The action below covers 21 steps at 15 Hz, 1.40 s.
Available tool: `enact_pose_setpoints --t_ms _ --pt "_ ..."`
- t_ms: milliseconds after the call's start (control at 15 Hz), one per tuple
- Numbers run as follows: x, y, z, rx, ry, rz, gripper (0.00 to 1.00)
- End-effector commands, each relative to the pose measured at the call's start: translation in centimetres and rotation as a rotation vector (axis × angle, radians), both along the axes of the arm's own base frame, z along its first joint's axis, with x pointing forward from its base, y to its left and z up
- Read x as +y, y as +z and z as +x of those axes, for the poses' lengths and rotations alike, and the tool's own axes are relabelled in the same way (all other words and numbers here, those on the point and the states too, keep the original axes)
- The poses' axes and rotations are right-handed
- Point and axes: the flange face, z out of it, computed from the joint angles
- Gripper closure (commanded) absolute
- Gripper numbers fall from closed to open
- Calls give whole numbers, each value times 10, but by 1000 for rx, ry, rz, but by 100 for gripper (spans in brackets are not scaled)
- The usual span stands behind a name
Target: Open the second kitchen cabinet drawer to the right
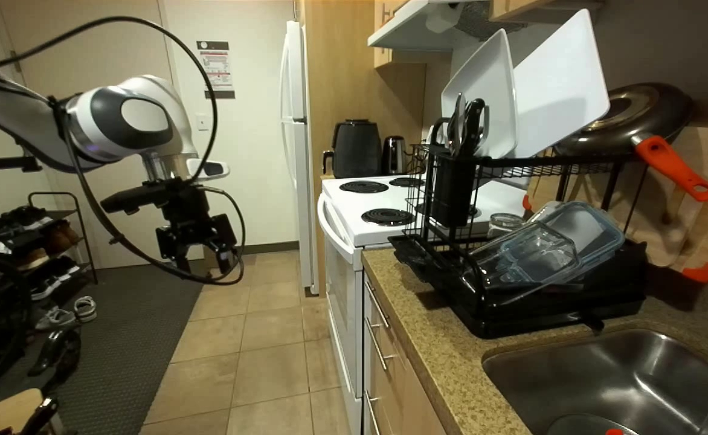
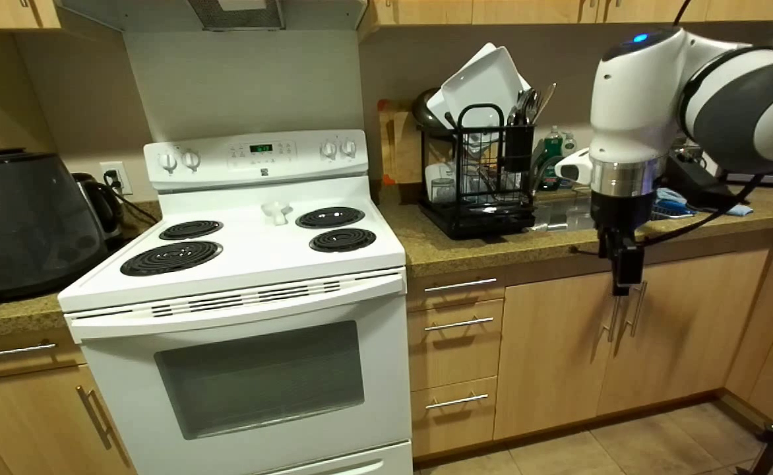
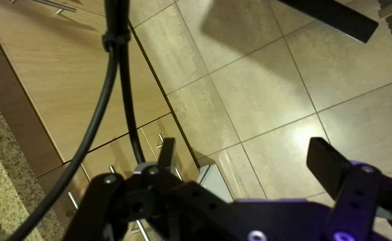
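Note:
The kitchen cabinet (image 2: 548, 300) stands to the right of the stove in an exterior view, with pale wood fronts under a speckled stone top. Next to the stove it holds a stack of three drawers, all closed: a shallow top drawer (image 2: 419, 300), a second drawer (image 2: 456, 356) and a bottom drawer (image 2: 453, 425). Each carries a silver bar handle. Which one the task means I cannot tell. My gripper (image 1: 203, 263) hangs pointing down in front of the cabinet, apart from all handles. In the wrist view the gripper (image 3: 242, 144) is open wide, floor tiles, the edge of the drawer fronts and a white corner of the stove showing between its fingertips.
A white stove (image 2: 254, 369) adjoins the drawers. On the counter (image 1: 432, 350) stand a black dish rack (image 1: 444, 235) with plates and glass containers, and a steel sink (image 1: 620, 374). Two cabinet doors (image 2: 551, 356) lie right of the drawers. Black cables cross the wrist view.

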Motion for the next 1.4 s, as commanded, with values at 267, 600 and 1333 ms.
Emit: enact_pose_setpoints --t_ms 267,600,1333 --pt "-10 -72 15 36 179 -166 0" --pt "-10 -102 41 -8 290 -242 0" --pt "-23 -191 121 -70 515 -352 0"
